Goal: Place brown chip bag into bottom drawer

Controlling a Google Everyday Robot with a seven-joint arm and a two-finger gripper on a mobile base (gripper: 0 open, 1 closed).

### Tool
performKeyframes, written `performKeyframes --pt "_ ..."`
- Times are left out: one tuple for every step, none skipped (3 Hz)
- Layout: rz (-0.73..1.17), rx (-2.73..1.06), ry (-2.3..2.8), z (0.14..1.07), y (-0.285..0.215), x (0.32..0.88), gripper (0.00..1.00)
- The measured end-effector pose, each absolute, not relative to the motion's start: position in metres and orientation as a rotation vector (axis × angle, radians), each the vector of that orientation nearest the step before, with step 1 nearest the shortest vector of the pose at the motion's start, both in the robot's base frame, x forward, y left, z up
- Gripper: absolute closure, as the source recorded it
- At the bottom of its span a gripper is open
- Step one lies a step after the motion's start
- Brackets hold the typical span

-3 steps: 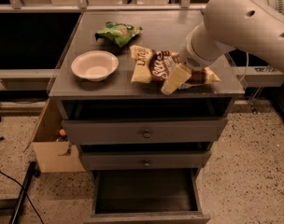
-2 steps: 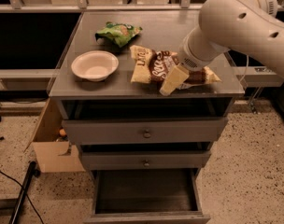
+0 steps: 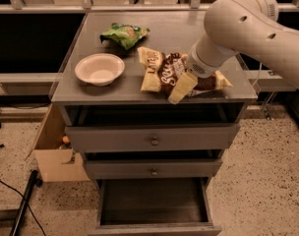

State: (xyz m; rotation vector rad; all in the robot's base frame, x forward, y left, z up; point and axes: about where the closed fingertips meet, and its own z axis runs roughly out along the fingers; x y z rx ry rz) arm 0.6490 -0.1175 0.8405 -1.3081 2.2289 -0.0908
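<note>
Grey table (image 3: 90, 90) carries brown chip bag (image 3: 159, 72); tool (image 3: 182, 88) at its 6 o'clock edge, grip I cannot tell; bottom drawer (image 3: 154, 203) open.

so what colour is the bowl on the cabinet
White bowl, plain in the camera view; the gripper is at the brown chip bag.

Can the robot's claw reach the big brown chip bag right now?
Probably yes. The claw is right at the brown chip bag on the cabinet top, with nothing between them. The white bowl and green chip bag lie off to the side.
</note>
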Motion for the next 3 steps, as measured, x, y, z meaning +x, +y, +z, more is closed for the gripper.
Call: performKeyframes --pt "-0.091 -1.308 2.229 0.84 -0.117 0.649 0.27" --pt "-0.095 -1.317 2.222 0.846 -0.117 0.648 0.58" --pt "-0.11 -1.347 2.199 0.866 -0.114 0.643 0.81"
